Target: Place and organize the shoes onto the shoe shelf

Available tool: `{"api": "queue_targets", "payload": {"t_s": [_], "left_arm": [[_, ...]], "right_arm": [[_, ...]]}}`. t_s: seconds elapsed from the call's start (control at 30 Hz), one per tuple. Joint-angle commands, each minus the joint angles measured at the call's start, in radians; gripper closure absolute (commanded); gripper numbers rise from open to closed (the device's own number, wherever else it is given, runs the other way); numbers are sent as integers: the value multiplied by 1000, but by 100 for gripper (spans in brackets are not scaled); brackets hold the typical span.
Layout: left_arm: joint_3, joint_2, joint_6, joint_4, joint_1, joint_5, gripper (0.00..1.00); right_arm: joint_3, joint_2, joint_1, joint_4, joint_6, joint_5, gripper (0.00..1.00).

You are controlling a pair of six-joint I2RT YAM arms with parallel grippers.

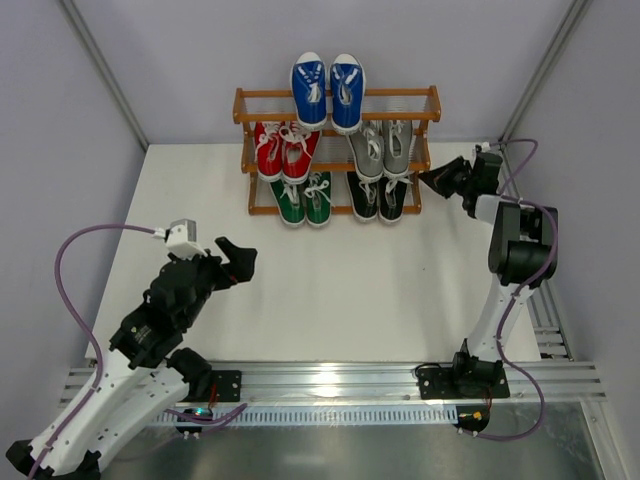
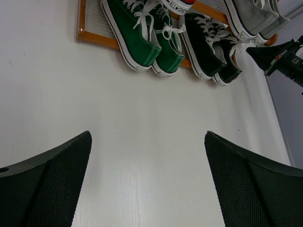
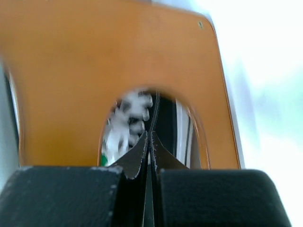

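Resting on the shoe shelf [image 1: 265, 93] at the far side of the table [image 1: 340, 280], all five pairs are lying with heels toward the arms. The blue pair [image 1: 327, 90] is occupying the top tier alone. The red pair [image 1: 285, 148] and grey pair [image 1: 383, 148] are sharing the middle tier. The green pair [image 1: 304, 198] and black pair [image 1: 380, 198] are filling the bottom tier. The stepped tiers are keeping each row visible from above, and no shoe is lying on the table, so the placing appears finished and only tidying may be left.

The right gripper [image 1: 428, 179] is hovering just beside the shelf's right end, its fingers pressed together and holding nothing. Its wrist view is looking through the arched opening of the orange side panel [image 3: 94, 56]. That closed tip probably suits nudging a shoe or the frame, though whether it is touching the wood I cannot tell.

The left gripper [image 1: 240, 258] is hanging spread and empty over the table, well apart from the shelf and likely leaving the other arm room to work.
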Motion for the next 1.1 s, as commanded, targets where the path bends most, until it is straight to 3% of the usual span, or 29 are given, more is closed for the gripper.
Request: {"api": "queue_targets", "payload": {"t_s": [0.0, 0.2, 0.23, 0.33, 0.47, 0.5, 0.53, 0.6, 0.63, 0.67, 1.07], "left_arm": [[6, -14, -3, 28, 5, 53, 0], [26, -8, 35, 42, 5, 111, 0], [32, -3, 41, 48, 5, 131, 0], [54, 24, 66, 80, 5, 180, 0], [101, 73, 72, 100, 5, 215, 0], [109, 84, 75, 102, 5, 224, 0], [119, 93, 75, 104, 5, 237, 0], [147, 125, 75, 99, 5, 252, 0], [156, 138, 75, 99, 5, 260, 0], [166, 147, 76, 94, 5, 277, 0], [261, 228, 86, 87, 5, 330, 0]], "right_arm": [[-188, -253, -2, -17, -96, 65, 96], [-535, -681, 6, -115, -227, 114, 96], [-555, -841, 29, -147, -254, 149, 96], [-521, -1096, 99, -416, -390, 223, 96], [-384, -1281, 203, -657, -533, 309, 95], [-334, -1298, 216, -692, -548, 308, 89], [-310, -1315, 234, -753, -580, 294, 62], [-255, -1344, 244, -803, -599, 251, 36], [-243, -1354, 247, -845, -616, 233, 14], [-234, -1373, 250, -861, -617, 214, 2], [-192, -1486, 250, -945, -639, 121, 0]]}}
